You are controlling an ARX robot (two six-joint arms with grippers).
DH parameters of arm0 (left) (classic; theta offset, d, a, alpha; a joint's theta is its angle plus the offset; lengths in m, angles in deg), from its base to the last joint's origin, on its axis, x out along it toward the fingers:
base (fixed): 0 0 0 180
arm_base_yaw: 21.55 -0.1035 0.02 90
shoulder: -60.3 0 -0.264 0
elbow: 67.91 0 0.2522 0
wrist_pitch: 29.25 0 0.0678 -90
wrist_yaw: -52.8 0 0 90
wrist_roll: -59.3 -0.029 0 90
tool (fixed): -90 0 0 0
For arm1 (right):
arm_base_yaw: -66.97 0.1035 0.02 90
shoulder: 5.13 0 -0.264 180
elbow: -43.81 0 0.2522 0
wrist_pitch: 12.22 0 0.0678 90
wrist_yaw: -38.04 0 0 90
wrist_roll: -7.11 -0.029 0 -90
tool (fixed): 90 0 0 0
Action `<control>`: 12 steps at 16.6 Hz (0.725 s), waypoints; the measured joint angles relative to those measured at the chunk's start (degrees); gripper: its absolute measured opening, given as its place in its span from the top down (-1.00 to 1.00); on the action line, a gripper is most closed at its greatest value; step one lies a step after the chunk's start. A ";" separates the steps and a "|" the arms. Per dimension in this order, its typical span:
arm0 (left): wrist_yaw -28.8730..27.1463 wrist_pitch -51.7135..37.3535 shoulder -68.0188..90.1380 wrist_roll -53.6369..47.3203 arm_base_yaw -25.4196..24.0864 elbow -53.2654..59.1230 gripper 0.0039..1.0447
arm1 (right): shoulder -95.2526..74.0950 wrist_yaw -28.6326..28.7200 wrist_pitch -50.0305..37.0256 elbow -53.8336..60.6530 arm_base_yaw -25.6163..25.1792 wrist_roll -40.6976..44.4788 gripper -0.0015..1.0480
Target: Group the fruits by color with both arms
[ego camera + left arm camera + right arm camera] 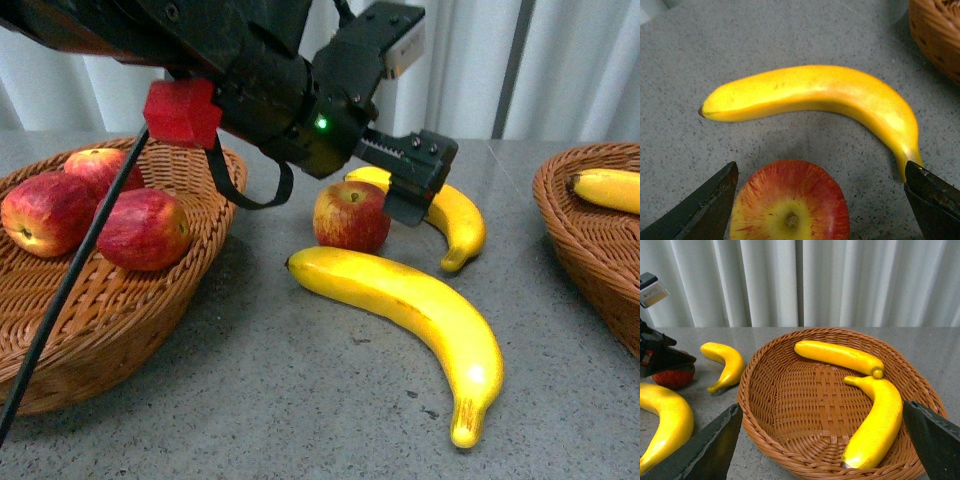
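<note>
My left gripper [415, 185] hangs open just over a red apple [350, 215] in the middle of the table. In the left wrist view its jaws stand wide on either side of that apple [790, 205], not touching it. A small banana [455, 215] lies right behind the apple, and a long banana [405, 310] lies in front. Three apples [100, 205] rest in the left wicker basket [130, 320]. My right gripper [821, 410] is open above the right basket [747, 390], which holds two bananas [840, 356] [875, 425]. The front view does not show the right gripper.
The right basket's rim [565, 230] shows at the right edge of the front view with a banana [610, 188] in it. A black cable [70, 280] from the left arm crosses over the left basket. White curtains hang behind the grey table [300, 400].
</note>
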 joint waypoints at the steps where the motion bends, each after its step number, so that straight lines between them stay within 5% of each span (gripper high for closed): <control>1: -0.94 0.07 0.76 -0.20 0.02 0.00 -0.88 | 0.00 0.00 0.00 0.00 0.00 0.00 -0.87; 9: 0.85 -1.49 5.11 -1.01 -1.75 0.04 -0.88 | 0.00 0.00 0.00 0.00 0.00 0.00 -0.87; 12: 1.84 -1.20 5.22 -1.03 -1.99 -0.20 -0.39 | 0.00 0.00 0.00 0.00 0.00 0.02 -0.87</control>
